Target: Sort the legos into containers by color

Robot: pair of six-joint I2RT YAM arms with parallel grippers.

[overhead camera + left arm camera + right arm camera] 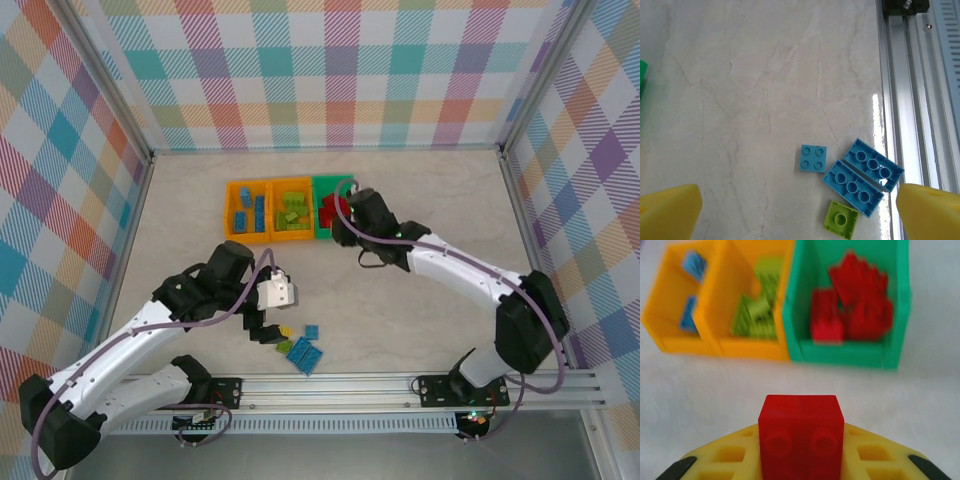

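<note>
My right gripper (801, 462) is shut on a red lego (801, 437), its yellow fingers (720, 460) on either side, just in front of the green container (845, 360), which holds several red legos (855, 305). The middle orange container (747, 347) holds lime legos (757, 315). Blue legos (690, 300) lie in the left orange one (680, 345). My left gripper (800, 215) hangs open over loose legos on the table: a blue square one (813, 158), two long blue ones upside down (852, 187), and a lime one (840, 219).
A metal rail (910, 100) runs along the table's near edge, right beside the long blue bricks. The three bins (292, 208) stand in a row at the back centre. Checked walls (330, 70) close in the table on three sides.
</note>
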